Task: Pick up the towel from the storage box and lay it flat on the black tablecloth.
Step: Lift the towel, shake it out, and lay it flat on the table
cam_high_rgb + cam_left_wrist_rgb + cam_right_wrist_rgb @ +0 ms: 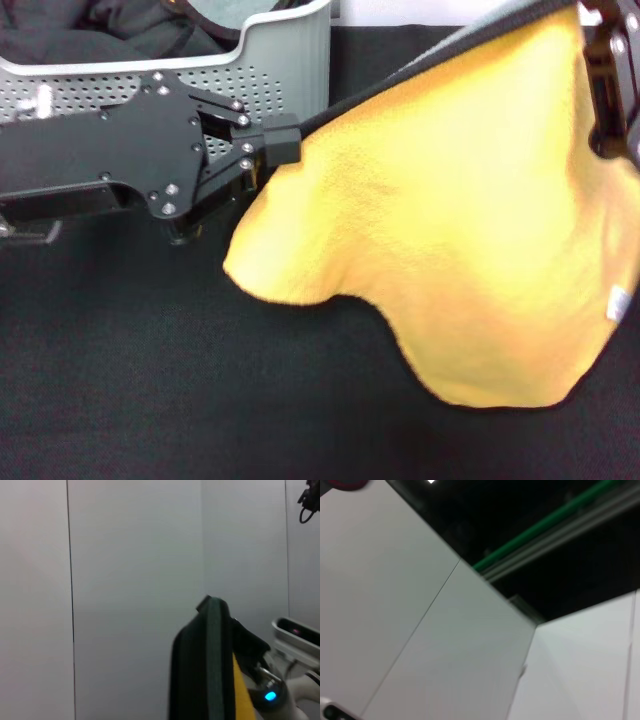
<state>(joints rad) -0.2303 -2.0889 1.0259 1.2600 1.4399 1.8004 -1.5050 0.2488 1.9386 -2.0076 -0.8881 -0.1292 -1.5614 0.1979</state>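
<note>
Spread step: towel (450,230) hangs yellow face fwd over the tablecloth (120,380), out of the box (285,60), w/ left gripper (275,142) clamped on one top corner, right gripper (612,90) at the other, grip unclear; next, I'd judge, lower evenly & release.

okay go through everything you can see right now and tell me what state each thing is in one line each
towel: out of the box, held up by two top corners, yellow face showing, hanging over the tablecloth, not yet flat.
box: upright at the back, dark cloths still inside.
tablecloth: spread flat.
left end effector: shut on the towel's left corner.
right end effector: at the towel's right corner, grip hidden.
</note>
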